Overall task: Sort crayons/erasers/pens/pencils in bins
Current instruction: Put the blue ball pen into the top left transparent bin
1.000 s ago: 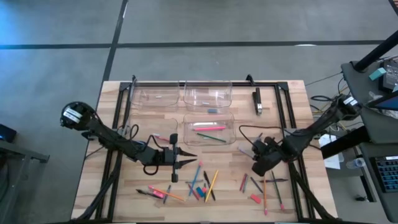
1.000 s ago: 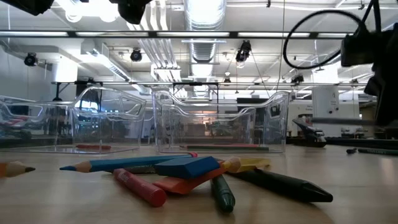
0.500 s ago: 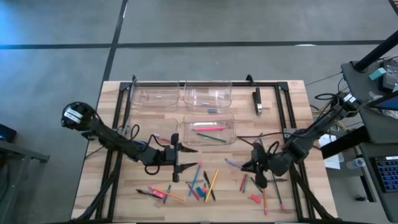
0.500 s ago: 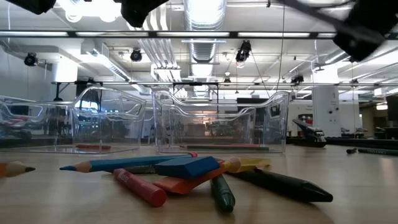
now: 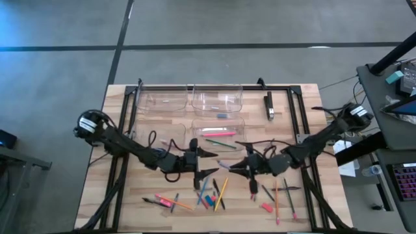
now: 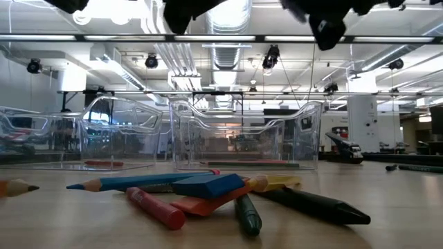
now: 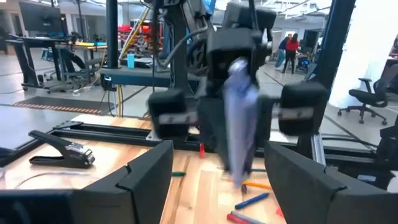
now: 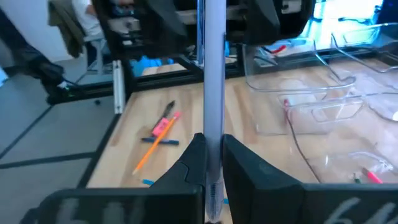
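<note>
Fingers (image 7: pixel 146 177) of the left gripper (image 5: pixel 213 162) stand spread wide apart over the middle of the table (image 5: pixel 305 97), and nothing sits between them that they touch. We see the right gripper (image 8: pixel 213 148) facing it from the right, tip to tip, its fingers closed tight on a pale grey-purple pen (image 8: pixel 213 87). The pen's free end reaches toward the gap of the left gripper. From the left wrist view the pen hangs between the open fingers, but we cannot tell whether it touches either one.

We can make out four bins in the high view. Two stand side by side along the far edge (image 5: pixel 164 102) (image 5: pixel 216 97). A third (image 5: pixel 242 123) sits just nearer the middle and holds a few pencils (image 5: pixel 221 134). A black stapler (image 5: pixel 268 105) lies toward the far right corner.

Most loose things lie along the near edge. One heap (image 5: pixel 208 194) lies near the middle of that edge, a smaller scatter (image 5: pixel 276 195) toward the near right corner, and a few sticks (image 5: pixel 166 201) toward the near left. In the low view we see a blue pencil (image 6: pixel 131 182) lying under a blue eraser (image 6: pixel 208 185). A red crayon (image 6: pixel 156 208) and a black one (image 6: pixel 315 205) lie in front of them.
</note>
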Robot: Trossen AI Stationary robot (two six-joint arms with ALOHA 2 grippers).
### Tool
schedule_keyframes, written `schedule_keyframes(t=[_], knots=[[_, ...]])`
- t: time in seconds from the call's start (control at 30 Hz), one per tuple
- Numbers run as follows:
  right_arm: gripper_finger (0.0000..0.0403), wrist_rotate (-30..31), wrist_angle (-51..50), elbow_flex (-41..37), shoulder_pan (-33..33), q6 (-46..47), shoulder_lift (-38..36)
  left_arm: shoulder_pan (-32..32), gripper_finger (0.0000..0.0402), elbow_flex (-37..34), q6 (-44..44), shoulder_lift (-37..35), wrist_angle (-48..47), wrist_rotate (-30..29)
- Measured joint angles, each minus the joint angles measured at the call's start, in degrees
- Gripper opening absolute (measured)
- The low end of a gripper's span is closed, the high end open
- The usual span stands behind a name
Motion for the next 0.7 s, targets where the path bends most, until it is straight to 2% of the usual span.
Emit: schedule_keyframes(t=[0.2,0.33,0.47,0.67,0.7], knots=[[0.002,-2.4,0.2,2.7,-1.5,-1.1,3.5,0.4,0.0235,1.4,0.0,1.6,-0.3,1.0],[0.002,-2.7,0.1,3.3,-1.6,-1.6,4.2,0.4,0.0209,1.4,-0.1,1.5,-0.4,1.0],[0.002,-2.6,0.2,3.3,-1.7,-1.7,3.5,0.3,0.0151,1.5,-0.1,1.5,-0.4,1.3],[0.0025,-2.3,0.1,3.2,-2.1,-2.0,3.0,0.3,0.0031,1.5,-0.2,1.4,-0.3,1.9],[0.0025,-2.4,0.2,3.2,-2.1,-2.3,3.0,0.4,0.0022,1.7,-0.3,1.4,-0.3,2.3]])
